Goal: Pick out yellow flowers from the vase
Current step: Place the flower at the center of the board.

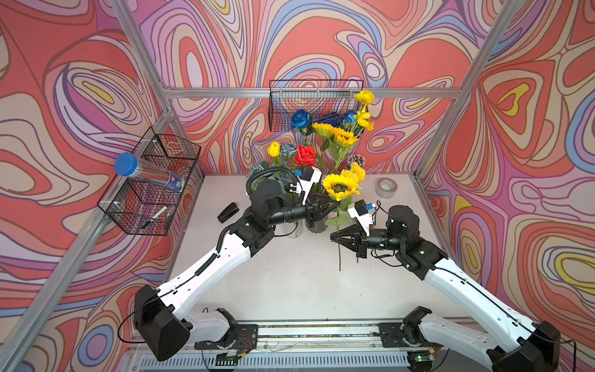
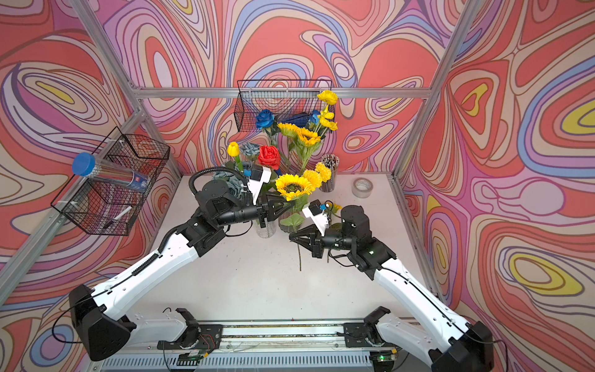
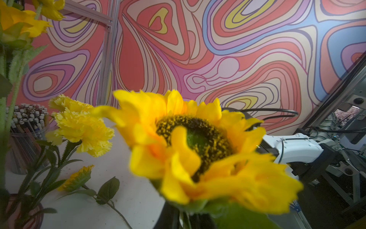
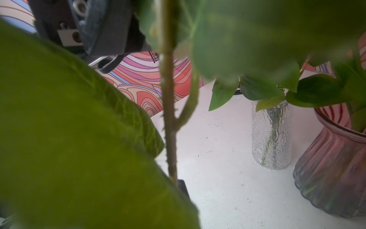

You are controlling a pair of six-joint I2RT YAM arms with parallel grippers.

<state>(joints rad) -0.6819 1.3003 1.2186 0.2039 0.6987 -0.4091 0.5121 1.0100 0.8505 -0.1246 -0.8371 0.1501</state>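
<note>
- handover is looking underway, frame centre: sunflower (image 1: 340,186) is hanging in the air, out of any vase, head up, stem running down toward the table (image 1: 289,283); can't tell if the tip is touching
- right claw (image 1: 333,237) is clamping together on the stem, low down, just under the big leaf
- left claw (image 1: 335,201) is sitting right under the head; can't tell if it's gripping or parted, since petals are filling its wrist view
- my take on doing this well: left should be letting go fully before right is pulling, else the stem is going to bend between them
- then right should be swinging toward frame right, away from the bunch (image 1: 335,151), so the leaf isn't snagging
- loose bloom (image 3: 76,178), yellow, is lying on the table; laying this one beside it looks sensible
- yellows: sunflowers 3 (one held, back sunflowers (image 1: 346,139) 2); tulip (image 1: 274,148) 1; pompoms (image 1: 357,170) 2 low by the pencil cup (image 1: 356,159), two or three more at the bunch's upper right, hard to separate
- others: blue roses (image 1: 300,117) 2, red rose (image 1: 306,154) 1, several grey-blue blooms
- vases showing in the right wrist view: 2, clear vase (image 4: 271,134) and pink vase (image 4: 332,168)
</note>
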